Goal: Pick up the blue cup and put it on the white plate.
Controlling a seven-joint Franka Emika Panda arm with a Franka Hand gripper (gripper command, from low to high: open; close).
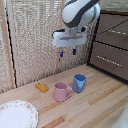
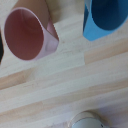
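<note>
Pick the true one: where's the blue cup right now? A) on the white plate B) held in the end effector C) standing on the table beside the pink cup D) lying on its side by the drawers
C: the blue cup stands upright on the wooden table right next to the pink cup, while the end effector hangs well above with nothing in it and the white plate holds nothing.

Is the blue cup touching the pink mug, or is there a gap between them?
Apart. The wrist view shows a strip of bare wooden table between the pink mug and the blue cup. In the exterior view they sit side by side, with a sliver of table between them.
</note>
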